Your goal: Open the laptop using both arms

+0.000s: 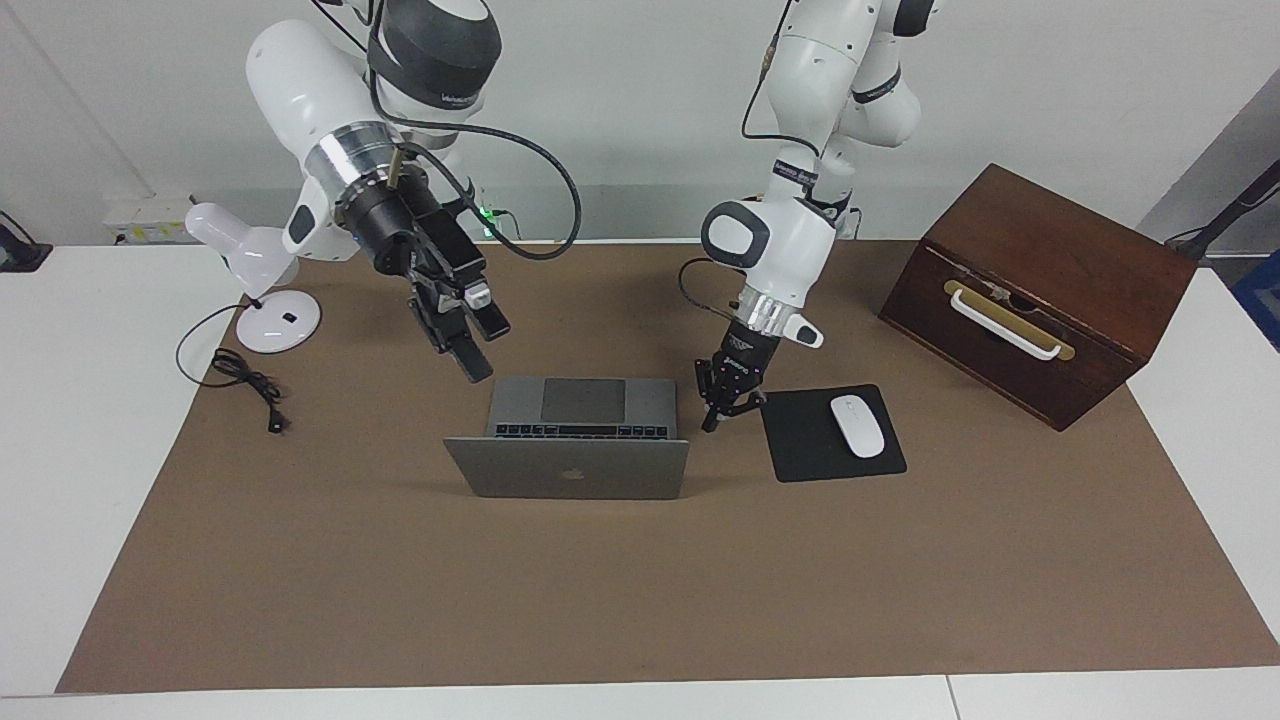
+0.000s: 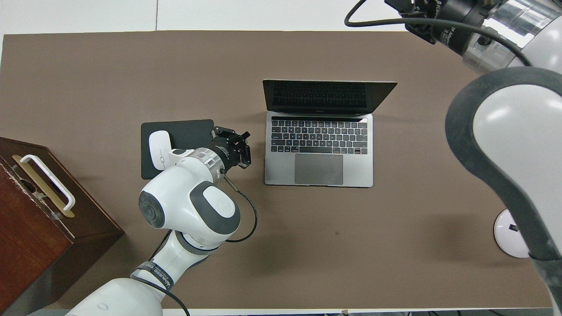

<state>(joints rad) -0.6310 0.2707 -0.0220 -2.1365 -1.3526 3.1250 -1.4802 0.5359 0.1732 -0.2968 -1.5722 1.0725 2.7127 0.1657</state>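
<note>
With its lid already up, the laptop (image 1: 580, 435) sits mid-frame on the bench (image 1: 640, 600). Low beside its base, the left gripper (image 1: 722, 410) holds nothing, fingers narrowly parted; the right gripper (image 1: 470, 350), upper left, I cannot tell. A careless retreat could clip the base or lid.

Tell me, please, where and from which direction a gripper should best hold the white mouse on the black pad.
Probably across its two long sides, coming straight down from above. The mouse lies flat on the mouse pad, low and rounded, narrower across than along, so the long flanks give the fingers parallel faces. The left gripper is beside the pad, between it and the laptop, so it suits best.
</note>
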